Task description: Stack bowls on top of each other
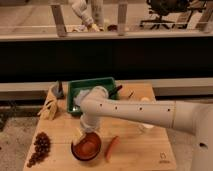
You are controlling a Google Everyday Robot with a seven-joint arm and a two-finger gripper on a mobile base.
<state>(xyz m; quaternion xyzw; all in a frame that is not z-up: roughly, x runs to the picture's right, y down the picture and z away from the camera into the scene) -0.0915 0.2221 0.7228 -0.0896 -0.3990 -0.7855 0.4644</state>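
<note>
The gripper [86, 131], fingers' state untellable, hovers at lower centre over the orange-red bowl [88, 146] nested in the purple bowl [75, 151], so the stacking looks done and retreat next.

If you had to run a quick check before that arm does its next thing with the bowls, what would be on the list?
1. Orange-red bowl sits inside the purple bowl: looks so, ok.
2. Stack sits fully on the wooden table, away from its edges: ok.
3. Tool position: low over the stack's left rim, mostly hidden by the arm; whether it has let go: cannot tell.
4. Path straight up from the stack: nothing above but the arm itself, ok.
5. Neighbours: orange carrot-like piece lies close on the right, not ok for sideways moves; dark grapes on the left are well apart, ok.
</note>
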